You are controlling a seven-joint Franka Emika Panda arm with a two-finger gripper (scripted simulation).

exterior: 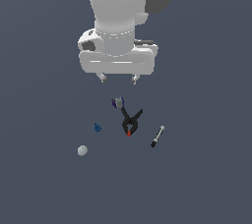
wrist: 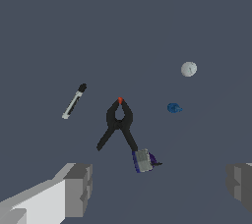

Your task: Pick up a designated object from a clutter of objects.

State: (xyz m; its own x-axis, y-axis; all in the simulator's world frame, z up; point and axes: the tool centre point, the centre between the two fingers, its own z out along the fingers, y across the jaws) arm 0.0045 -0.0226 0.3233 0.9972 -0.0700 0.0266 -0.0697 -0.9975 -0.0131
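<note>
The designated object is a tiny bright blue stubby piece (exterior: 97, 127) (wrist: 173, 108) lying on the dark floor, apart from the other items. My gripper (exterior: 118, 78) (wrist: 157, 188) hangs open well above the clutter of objects, roughly over the purple-grey piece (exterior: 117, 102) (wrist: 143, 160), with nothing between its fingers (wrist: 78, 188). The blue piece lies off toward the exterior view's left of the gripper. A black clamp with a red tip (exterior: 131, 122) (wrist: 118, 125) sits between the purple-grey piece and the other items.
A pale grey ball (exterior: 82, 150) (wrist: 189, 69) rests beyond the blue piece, toward the exterior view's lower left. A thin black-and-grey stick (exterior: 157, 136) (wrist: 74, 101) lies on the clamp's other side. The dark floor stretches all around.
</note>
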